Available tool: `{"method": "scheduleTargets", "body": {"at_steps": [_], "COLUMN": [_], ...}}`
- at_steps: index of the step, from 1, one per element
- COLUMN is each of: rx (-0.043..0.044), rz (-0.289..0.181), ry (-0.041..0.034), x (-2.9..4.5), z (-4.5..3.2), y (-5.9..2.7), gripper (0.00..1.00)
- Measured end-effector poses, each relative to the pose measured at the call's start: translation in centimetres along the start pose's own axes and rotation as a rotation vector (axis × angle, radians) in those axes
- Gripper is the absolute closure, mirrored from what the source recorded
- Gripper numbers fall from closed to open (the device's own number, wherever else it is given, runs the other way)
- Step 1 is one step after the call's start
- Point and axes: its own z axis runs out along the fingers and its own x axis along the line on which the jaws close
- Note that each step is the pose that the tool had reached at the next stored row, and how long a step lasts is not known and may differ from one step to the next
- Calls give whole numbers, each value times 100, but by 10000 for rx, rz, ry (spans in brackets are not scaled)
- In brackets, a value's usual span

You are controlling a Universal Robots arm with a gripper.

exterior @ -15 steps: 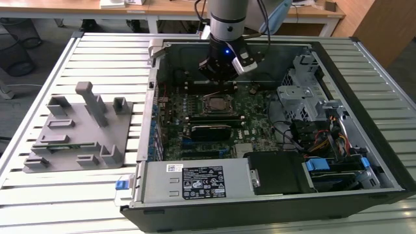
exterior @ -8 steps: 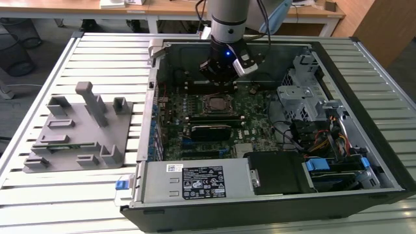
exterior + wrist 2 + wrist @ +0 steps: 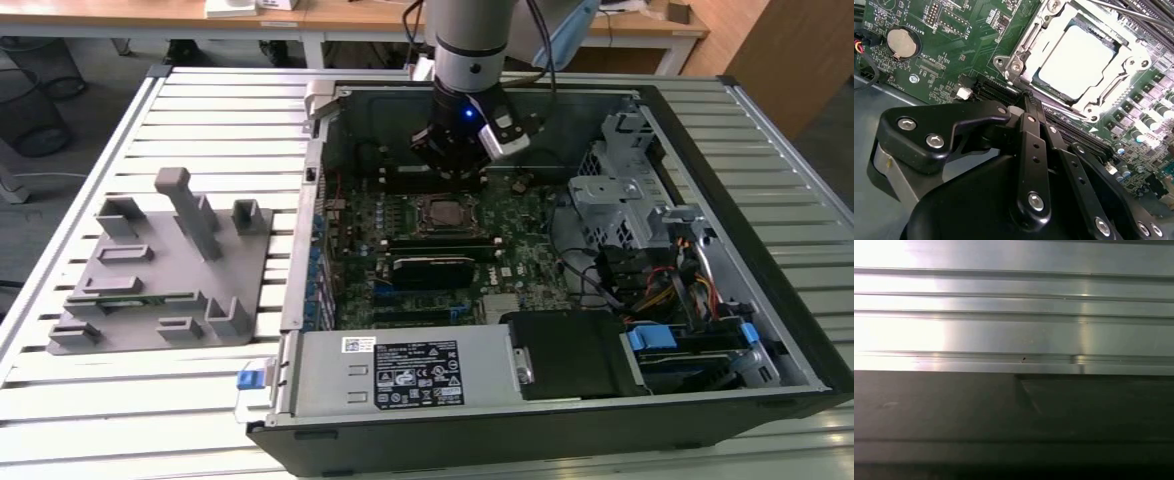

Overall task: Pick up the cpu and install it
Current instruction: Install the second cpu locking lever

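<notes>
cpu: the small flat square chip with a pale silver metal top point(image 3: 1079, 57) lies inside the metal-framed socket point(image 3: 1021, 47) on the green motherboard point(image 3: 949, 30), seen in the second wrist view; it looks level and square to the frame, though whether it is fully seated cannot be told.

socket frame: the hinged silver frame stands around the chip, touching or just beside its edges (whether it is latched is unclear). In the exterior view the socket point(image 3: 441, 212) is near the middle of the board.

gripper: the black linkage gripper point(image 3: 1029, 100) has its fingers drawn together, with nothing between them; it hovers just above the board, beside the socket and apart from the chip. In the exterior view the gripper point(image 3: 451, 175) hangs inside the open black computer case point(image 3: 787, 330), behind the socket.

risk, chip: if the chip sits slightly off its keying, any press from above could bend contacts beneath; I judge this from the unclear seating.

risk, slots: the fingertips are near the long black slots point(image 3: 991, 90) and small board components, so a sideways drift could scrape them.

risk, case: the arm is deep between the case walls and the grey metal drive cage point(image 3: 621, 190), so a wide swing could strike either.

surroundings: the case rests on a ribbed aluminium table point(image 3: 120, 400), with a grey plastic fixture tray point(image 3: 160, 270) close beside it, toward the exterior view's left.
</notes>
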Motion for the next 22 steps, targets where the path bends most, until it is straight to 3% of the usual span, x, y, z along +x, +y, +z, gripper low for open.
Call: {"method": "scheduleTargets", "body": {"at_steps": [22], "rx": [6], "rz": [0], "ry": [10], "x": [-19], "z": [32], "y": [-2], "gripper": [89]}}
